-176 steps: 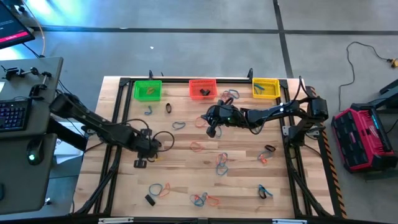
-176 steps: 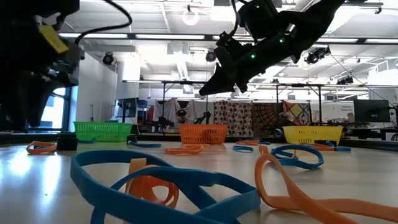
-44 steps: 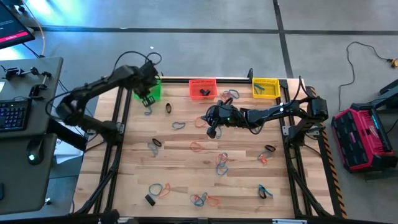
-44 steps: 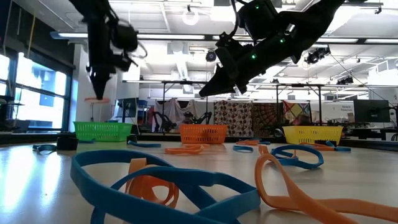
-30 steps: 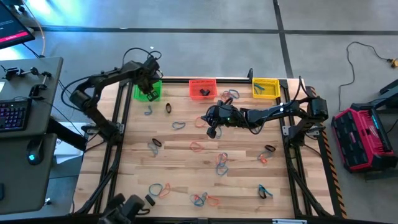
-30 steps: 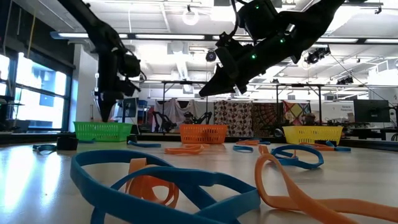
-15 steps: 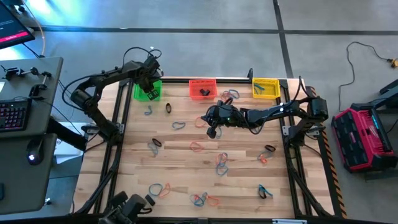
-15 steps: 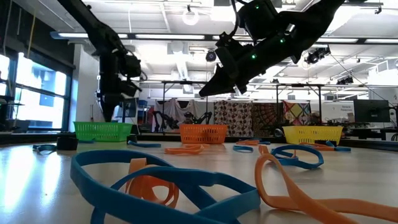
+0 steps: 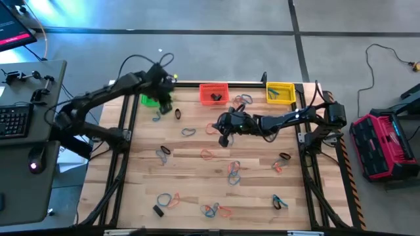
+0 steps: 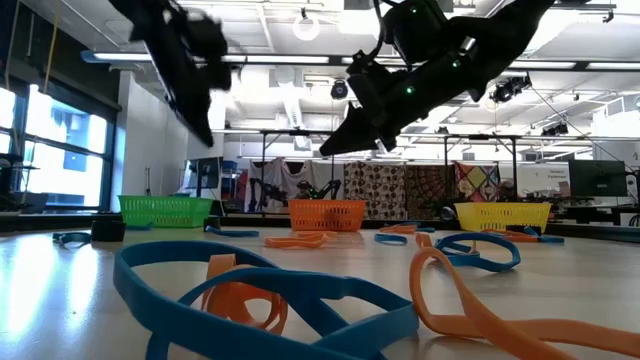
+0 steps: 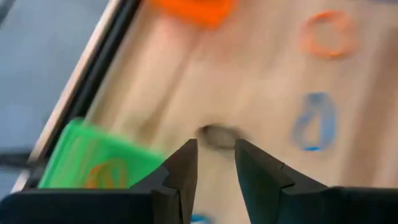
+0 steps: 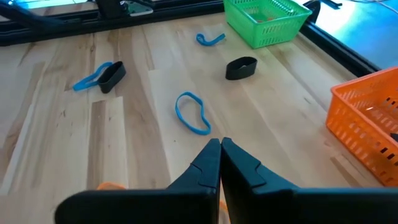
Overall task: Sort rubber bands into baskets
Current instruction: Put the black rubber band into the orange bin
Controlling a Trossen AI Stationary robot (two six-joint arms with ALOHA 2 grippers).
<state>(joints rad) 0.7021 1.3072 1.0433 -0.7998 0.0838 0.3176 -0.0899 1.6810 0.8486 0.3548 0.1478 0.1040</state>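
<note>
Three baskets stand along the table's far edge: green [image 9: 149, 100], red-orange [image 9: 214, 93] and yellow [image 9: 280, 92]. Rubber bands in orange, blue and black lie scattered over the wooden table [image 9: 197, 177]. My left gripper [image 11: 216, 146] hovers open and empty just beside the green basket [image 11: 93, 165], which holds an orange band [image 11: 106, 174]. A black band [image 11: 217, 134] lies on the wood beyond its fingertips. My right gripper [image 12: 221, 146] hangs shut and empty above the table's middle [image 9: 223, 139].
A blue band [image 12: 193, 112] and a black band [image 12: 240, 67] lie between the right gripper and the green basket. More bands [image 9: 244, 99] cluster near the front edge [image 9: 213, 210] and by the yellow basket. A black frame rims the table [image 9: 125, 124].
My left gripper has risen from just above the green basket and swung off it toward the table's right and near side, tipping from straight down to a slant. The right arm has kept still.
</note>
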